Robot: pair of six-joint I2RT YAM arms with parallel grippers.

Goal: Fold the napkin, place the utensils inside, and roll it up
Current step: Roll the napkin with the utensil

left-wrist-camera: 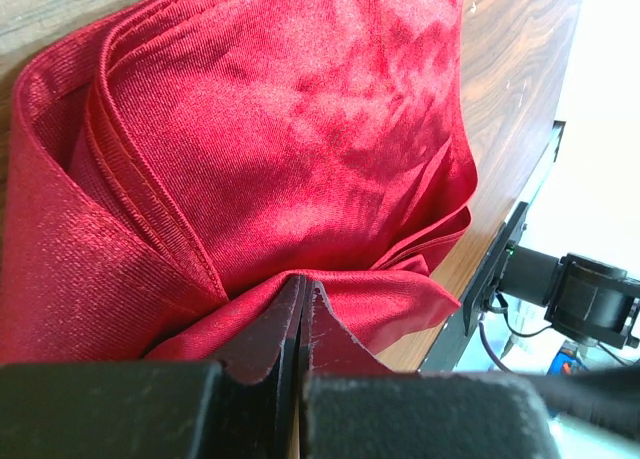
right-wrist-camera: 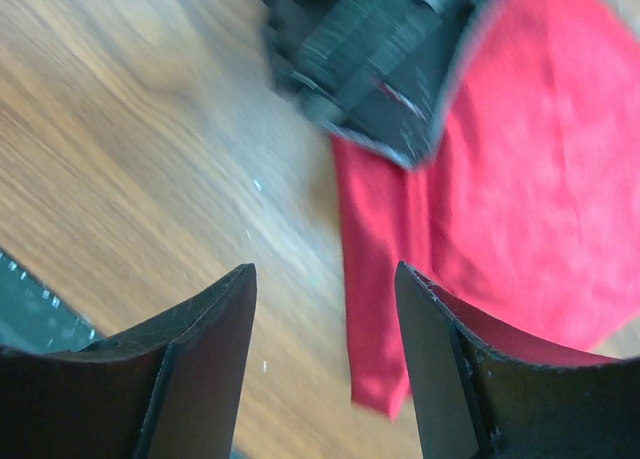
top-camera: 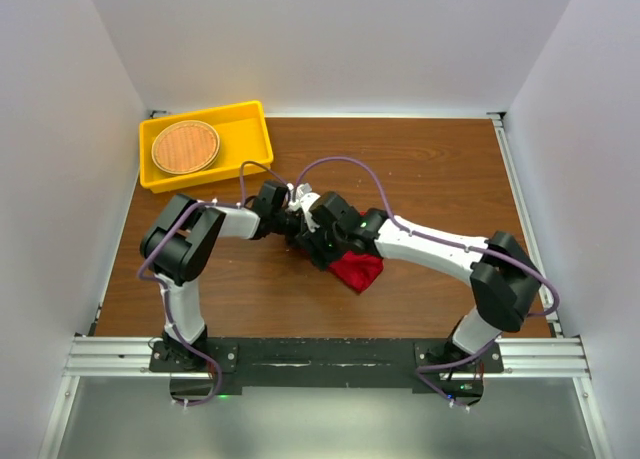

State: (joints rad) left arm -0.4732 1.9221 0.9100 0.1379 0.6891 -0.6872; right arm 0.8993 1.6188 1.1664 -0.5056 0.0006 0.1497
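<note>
I see my left tool (left-wrist-camera: pixel 300 294) pressed together, pinching the folded napkin (left-wrist-camera: pixel 300 129) on the worktop (top-camera: pixel 430 169); my right tool (right-wrist-camera: pixel 322 274) is spread beside it. The yellow bin (top-camera: pixel 252 129) holds a round woven mat (top-camera: pixel 185 146).

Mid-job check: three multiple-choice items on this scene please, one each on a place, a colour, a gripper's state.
1. Where is the round woven mat? A in the yellow tray; B on bare wood; C in a gripper.
2. What colour is the napkin? A blue; B red; C white.
3. The right gripper is: A shut on the napkin; B shut empty; C open.
Key: 1 A, it lies inside the tray; 2 B, bright red cloth; 3 C, wood shows between its parted fingers.
</note>
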